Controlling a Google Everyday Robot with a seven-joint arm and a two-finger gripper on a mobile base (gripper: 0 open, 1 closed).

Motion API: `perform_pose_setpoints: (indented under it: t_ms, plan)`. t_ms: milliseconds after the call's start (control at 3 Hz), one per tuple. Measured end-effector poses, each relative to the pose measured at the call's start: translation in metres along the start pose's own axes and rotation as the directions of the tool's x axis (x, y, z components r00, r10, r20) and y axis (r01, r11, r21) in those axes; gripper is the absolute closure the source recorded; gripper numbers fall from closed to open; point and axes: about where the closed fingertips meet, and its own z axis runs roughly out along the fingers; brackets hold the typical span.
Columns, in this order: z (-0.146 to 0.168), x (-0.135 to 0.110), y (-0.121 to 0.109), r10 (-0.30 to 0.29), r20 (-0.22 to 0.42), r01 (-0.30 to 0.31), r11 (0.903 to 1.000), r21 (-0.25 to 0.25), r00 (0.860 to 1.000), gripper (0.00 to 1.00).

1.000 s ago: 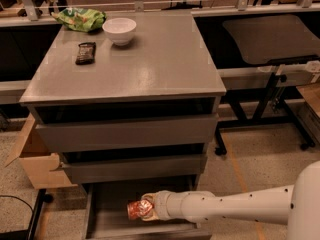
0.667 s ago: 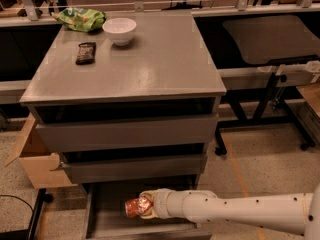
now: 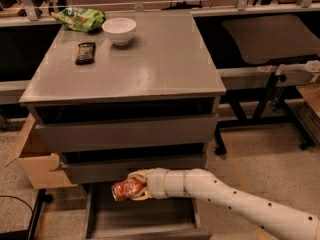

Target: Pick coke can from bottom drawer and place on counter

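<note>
The red coke can (image 3: 126, 189) lies sideways in my gripper (image 3: 136, 186), which is shut on it. The gripper holds the can above the dark floor of the open bottom drawer (image 3: 142, 219), just below the front of the middle drawer. My white arm (image 3: 230, 199) reaches in from the lower right. The grey counter (image 3: 140, 59) is the cabinet top above the three drawers.
On the counter's far left stand a white bowl (image 3: 119, 30), a green chip bag (image 3: 80, 19) and a dark snack bar (image 3: 85, 52). A cardboard box (image 3: 35, 159) sits left of the cabinet. A dark rounded tabletop (image 3: 270, 36) on a metal frame stands at the right.
The gripper has lifted the can up and slightly left, from low in the drawer to just under the middle drawer's front.
</note>
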Motion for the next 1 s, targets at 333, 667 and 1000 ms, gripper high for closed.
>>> perform_pose_setpoints:
  t_ms: [333, 667, 1000]
  plan:
    - [-0.006, -0.034, -0.022, -0.078, 0.08, 0.083, 0.9941, -0.07, 0.994, 1.0]
    - [-0.015, -0.083, -0.043, -0.202, 0.105, 0.213, 0.9712, -0.106, 0.974, 1.0]
    - [-0.015, -0.083, -0.043, -0.202, 0.105, 0.213, 0.9712, -0.106, 0.974, 1.0]
